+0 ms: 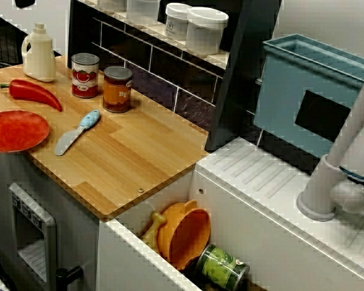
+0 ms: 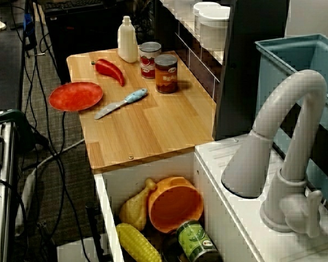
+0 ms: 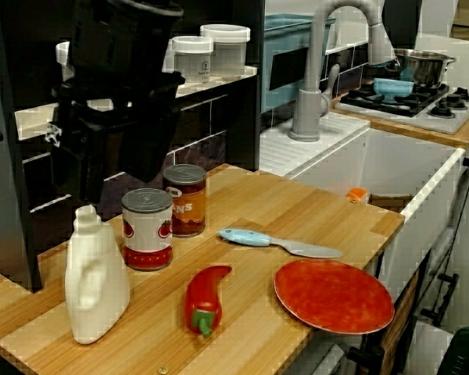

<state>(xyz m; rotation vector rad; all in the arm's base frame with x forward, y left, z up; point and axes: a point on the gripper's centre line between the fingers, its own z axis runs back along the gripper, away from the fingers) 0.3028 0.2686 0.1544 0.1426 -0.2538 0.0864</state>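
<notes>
Light wooden counter (image 1: 139, 151) against a dark tiled wall (image 1: 164, 73). White sink (image 1: 242, 200) butted against one end, with a grey tap (image 2: 295, 125) and a blue bin (image 1: 291, 91) beyond it. Shelf (image 1: 215, 59) jutting out above the tiles, carrying several lidded jars (image 1: 194, 27). Far back in the view from the front, a stove (image 3: 406, 105) with a steel pot (image 3: 424, 66).

Gripper (image 3: 117, 152) only a dark blur in the view from the front, hanging above the far end of the counter, over the white bottle. Released, not clenched.

Red can (image 3: 147, 229): upright, tomato label, silver lid, at the back of the counter near the wall. Brown can (image 3: 185, 200): upright too, orange-brown label, just beside the red one on the sink side. Touching or apart, cannot tell.

White bottle (image 3: 96, 273) on the red can's other side, at the counter's far end. Red pepper (image 3: 205, 297) lying in front of bottle and red can. Blue-handled knife (image 3: 277, 243) flat in mid-counter, handle towards the brown can, blade towards the plate (image 3: 334, 295). Plate red, at the front edge, overhanging a little.

Down in the sink: orange bowl (image 2: 175, 204) tipped on edge, chicken leg (image 2: 135, 207) beside it, corn (image 2: 138, 244), green can (image 2: 194, 240) on its side.
</notes>
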